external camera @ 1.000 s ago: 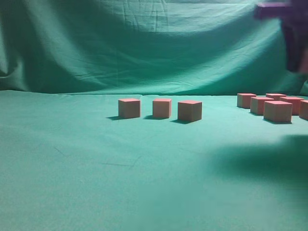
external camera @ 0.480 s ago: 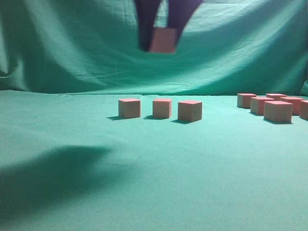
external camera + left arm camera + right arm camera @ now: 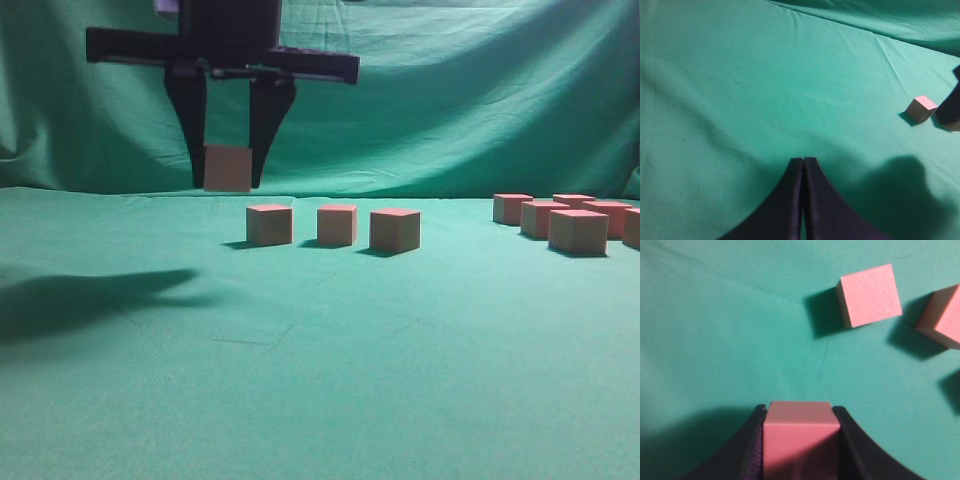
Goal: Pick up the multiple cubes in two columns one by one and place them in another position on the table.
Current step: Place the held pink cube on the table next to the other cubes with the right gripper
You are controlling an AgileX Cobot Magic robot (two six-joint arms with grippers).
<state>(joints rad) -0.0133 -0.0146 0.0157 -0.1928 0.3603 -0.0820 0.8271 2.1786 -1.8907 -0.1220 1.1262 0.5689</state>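
Note:
My right gripper (image 3: pixel 228 182) has reached across to the left of the exterior view. It is shut on a pink cube (image 3: pixel 228 166) and holds it above the table (image 3: pixel 320 380), just left of and in front of a row of three cubes (image 3: pixel 336 224). The right wrist view shows the held cube (image 3: pixel 800 440) between the jaws (image 3: pixel 799 409), with the row's nearest cube (image 3: pixel 870 295) lying ahead. My left gripper (image 3: pixel 803 161) is shut and empty over bare cloth. One cube (image 3: pixel 921 108) lies to its far right.
Several more cubes (image 3: pixel 577 230) sit in a cluster at the right edge. The draped green backdrop (image 3: pixel 450 100) hangs behind the table. A dark shadow (image 3: pixel 90 295) lies on the cloth at left. A second cube (image 3: pixel 942 315) shows at the right wrist view's edge.
My right gripper, holding the cube, has swung from the top right across to the left and come down to just above the table beside the row of three.

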